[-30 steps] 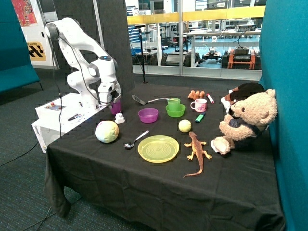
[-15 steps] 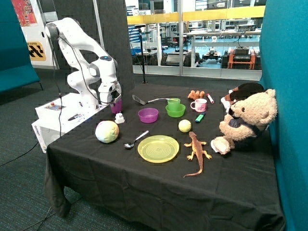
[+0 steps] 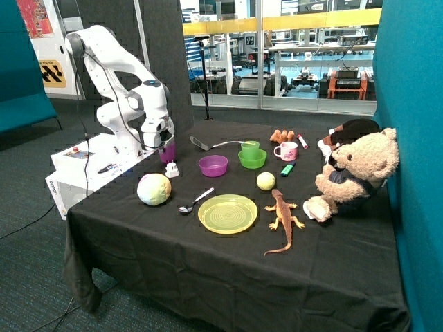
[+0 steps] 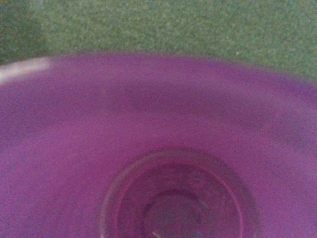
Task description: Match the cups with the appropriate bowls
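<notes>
The purple cup [image 3: 167, 153] stands near the table's back edge on the arm's side, with my gripper [image 3: 160, 140] down right over it. In the wrist view the purple cup [image 4: 163, 163] fills nearly the whole picture and I look into its inside. The cup is gripped. The purple bowl [image 3: 213, 165] sits a short way off toward the table's middle. Beyond it, the green cup [image 3: 250, 146] rests in or just behind the green bowl [image 3: 252, 160].
A small white object [image 3: 172, 169] lies just in front of the purple cup. Also on the black cloth are a pastel ball [image 3: 154, 189], spoon [image 3: 195, 200], yellow plate [image 3: 228, 213], yellow ball [image 3: 266, 180], orange lizard [image 3: 284, 216], spatula [image 3: 208, 144], pink mug [image 3: 286, 151] and teddy bear [image 3: 353, 173].
</notes>
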You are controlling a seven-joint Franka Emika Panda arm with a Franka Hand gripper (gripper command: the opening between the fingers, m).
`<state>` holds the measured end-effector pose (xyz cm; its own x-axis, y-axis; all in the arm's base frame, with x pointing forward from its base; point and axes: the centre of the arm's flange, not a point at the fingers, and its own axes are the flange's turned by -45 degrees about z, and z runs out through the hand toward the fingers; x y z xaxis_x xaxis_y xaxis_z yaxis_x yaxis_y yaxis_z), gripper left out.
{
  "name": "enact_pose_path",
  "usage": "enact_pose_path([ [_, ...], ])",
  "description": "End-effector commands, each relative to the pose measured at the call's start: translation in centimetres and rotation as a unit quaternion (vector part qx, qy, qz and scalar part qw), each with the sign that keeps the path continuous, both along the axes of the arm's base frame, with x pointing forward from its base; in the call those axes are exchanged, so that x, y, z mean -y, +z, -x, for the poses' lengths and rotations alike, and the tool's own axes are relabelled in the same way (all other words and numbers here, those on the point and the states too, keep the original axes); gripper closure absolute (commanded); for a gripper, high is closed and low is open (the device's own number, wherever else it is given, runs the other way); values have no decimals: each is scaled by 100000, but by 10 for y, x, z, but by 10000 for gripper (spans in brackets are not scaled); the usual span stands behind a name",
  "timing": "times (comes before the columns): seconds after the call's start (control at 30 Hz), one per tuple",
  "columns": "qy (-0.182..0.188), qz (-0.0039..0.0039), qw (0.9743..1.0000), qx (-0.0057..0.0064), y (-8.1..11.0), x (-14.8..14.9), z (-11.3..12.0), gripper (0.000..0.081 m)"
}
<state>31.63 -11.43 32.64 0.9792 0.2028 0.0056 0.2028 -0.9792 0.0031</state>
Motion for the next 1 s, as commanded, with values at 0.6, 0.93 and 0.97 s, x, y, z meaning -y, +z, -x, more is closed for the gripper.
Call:
enact_pose_path([
  [0.6, -2977, -106, 99955, -303, 69, -6, -45, 808],
  [0.93, -12583, -134, 99205, -291, 86, -6, -73, 808],
  [0.97, -12583, -134, 99205, -291, 87, -6, -73, 808],
])
